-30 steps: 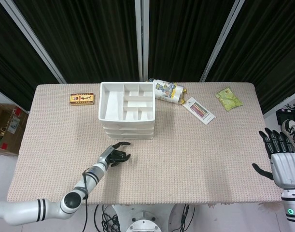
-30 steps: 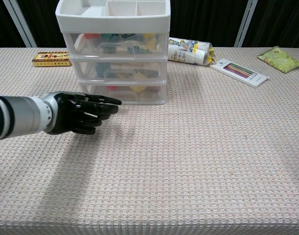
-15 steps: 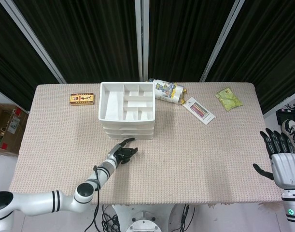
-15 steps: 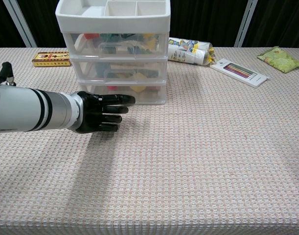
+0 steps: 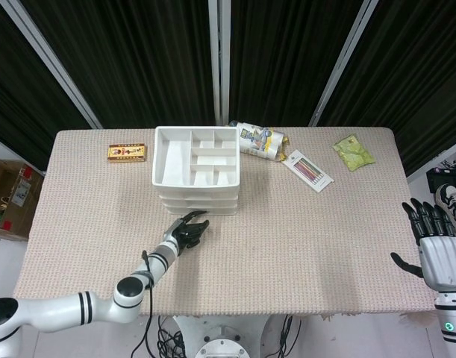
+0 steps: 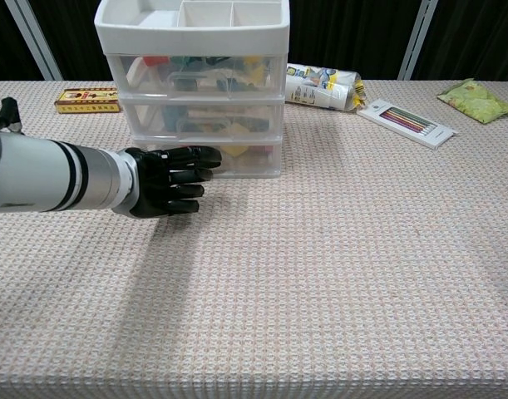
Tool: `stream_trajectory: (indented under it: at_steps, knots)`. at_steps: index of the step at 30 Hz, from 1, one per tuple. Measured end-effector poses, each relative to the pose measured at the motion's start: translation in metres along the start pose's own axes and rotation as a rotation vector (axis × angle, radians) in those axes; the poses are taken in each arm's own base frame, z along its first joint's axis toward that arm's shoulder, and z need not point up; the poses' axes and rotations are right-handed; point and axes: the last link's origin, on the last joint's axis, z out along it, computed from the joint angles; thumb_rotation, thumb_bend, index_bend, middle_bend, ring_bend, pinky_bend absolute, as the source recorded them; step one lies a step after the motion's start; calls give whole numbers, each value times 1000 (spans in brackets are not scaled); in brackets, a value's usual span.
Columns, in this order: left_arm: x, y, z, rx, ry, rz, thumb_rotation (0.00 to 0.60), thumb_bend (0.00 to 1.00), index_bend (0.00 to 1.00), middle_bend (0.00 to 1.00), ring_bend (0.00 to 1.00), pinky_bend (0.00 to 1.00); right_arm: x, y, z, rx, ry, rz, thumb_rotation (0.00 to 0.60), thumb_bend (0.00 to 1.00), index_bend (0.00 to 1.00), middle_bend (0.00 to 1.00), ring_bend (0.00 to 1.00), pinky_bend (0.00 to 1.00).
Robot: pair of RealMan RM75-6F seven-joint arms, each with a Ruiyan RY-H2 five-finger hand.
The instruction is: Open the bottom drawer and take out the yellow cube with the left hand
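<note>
Left hand (image 5: 187, 232) at the closed bottom drawer (image 5: 200, 209).
Head view: fingers are held extended, empty; right hand (image 5: 436, 250) is spread beyond the right tabletop edge. Chest view: yellow cube (image 6: 239, 152) is seen inside the drawer.

bottom drawer (image 6: 237, 160) front partly hidden by left hand (image 6: 166, 180), contents indistinct
</note>
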Motion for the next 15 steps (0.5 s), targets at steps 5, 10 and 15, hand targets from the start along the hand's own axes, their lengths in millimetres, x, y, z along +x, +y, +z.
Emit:
stream_trajectory:
  at_steps: [5,10,15]
  knots:
    - [3,-1,5,28,-16,-53,600,413,246,799,904,1000,0,1,-1,-6,-2,2,600,61,0,45,0,0]
    - [4,1,10,43,-31,-96,600,429,293,802,904,1000,-1,1,-1,-8,-2,3,600,60,0,45,0,0]
    - [5,5,13,50,-40,-120,600,457,359,806,905,1000,0,3,-3,-16,-1,2,600,60,0,45,0,0]
